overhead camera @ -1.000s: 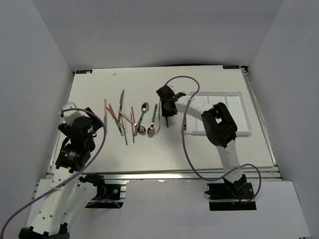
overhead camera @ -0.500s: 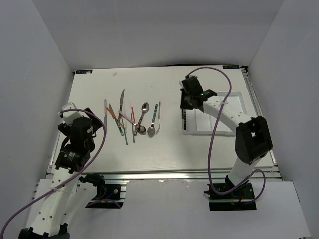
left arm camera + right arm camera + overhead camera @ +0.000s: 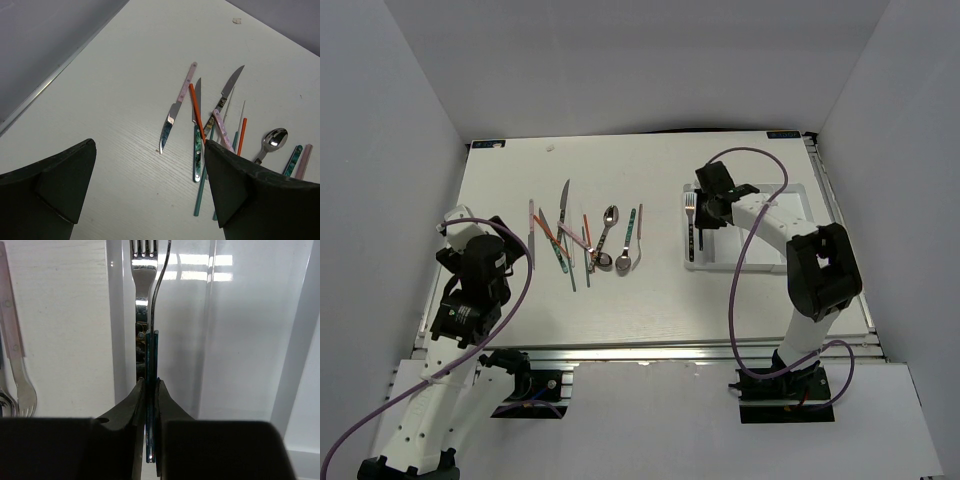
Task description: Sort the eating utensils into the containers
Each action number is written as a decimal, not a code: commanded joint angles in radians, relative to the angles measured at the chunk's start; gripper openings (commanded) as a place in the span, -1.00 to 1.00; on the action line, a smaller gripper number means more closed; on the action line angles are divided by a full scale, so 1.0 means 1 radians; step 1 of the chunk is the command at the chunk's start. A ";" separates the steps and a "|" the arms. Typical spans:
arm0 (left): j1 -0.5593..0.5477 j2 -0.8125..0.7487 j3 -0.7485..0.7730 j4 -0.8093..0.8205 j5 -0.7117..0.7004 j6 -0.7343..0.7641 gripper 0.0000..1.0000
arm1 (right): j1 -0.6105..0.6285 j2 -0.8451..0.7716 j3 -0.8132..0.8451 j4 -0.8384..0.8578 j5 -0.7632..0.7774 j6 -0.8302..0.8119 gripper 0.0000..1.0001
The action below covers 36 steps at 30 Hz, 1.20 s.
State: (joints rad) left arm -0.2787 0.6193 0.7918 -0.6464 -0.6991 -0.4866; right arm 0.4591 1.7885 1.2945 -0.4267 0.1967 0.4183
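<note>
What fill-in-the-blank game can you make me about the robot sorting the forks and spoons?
1. The right gripper is pinching a thin utensil that has a ____ handle.
2. In the top view, the fork lies in the compartment at the ____ end of the white tray.
3. The left gripper holds nothing, and its jaws are ____.

Missing words: teal; left; open.
</note>
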 commanded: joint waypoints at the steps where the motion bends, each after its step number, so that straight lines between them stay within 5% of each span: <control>1: 0.001 0.002 0.000 0.002 -0.011 0.002 0.96 | -0.002 0.003 0.005 0.020 -0.019 -0.023 -0.80; 9: 0.001 0.005 0.001 0.005 -0.005 0.003 0.96 | 0.000 -0.037 0.005 -0.012 -0.002 -0.021 -0.02; 17: 0.001 0.002 0.001 0.005 -0.005 0.003 0.96 | 0.108 -0.034 0.063 -0.003 -0.010 0.022 0.00; 23: 0.001 0.000 0.000 0.005 -0.004 0.003 0.96 | 0.277 0.162 0.290 -0.099 0.087 0.092 0.01; 31: 0.001 -0.004 0.000 0.008 0.003 0.006 0.96 | 0.335 0.325 0.442 -0.121 0.161 0.152 -0.34; 36: 0.001 -0.016 0.000 0.008 0.003 0.006 0.96 | 0.337 0.439 0.554 -0.162 0.150 0.137 -0.37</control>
State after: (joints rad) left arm -0.2787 0.6163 0.7918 -0.6464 -0.6979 -0.4866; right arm 0.7986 2.2005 1.7725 -0.5533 0.3206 0.5457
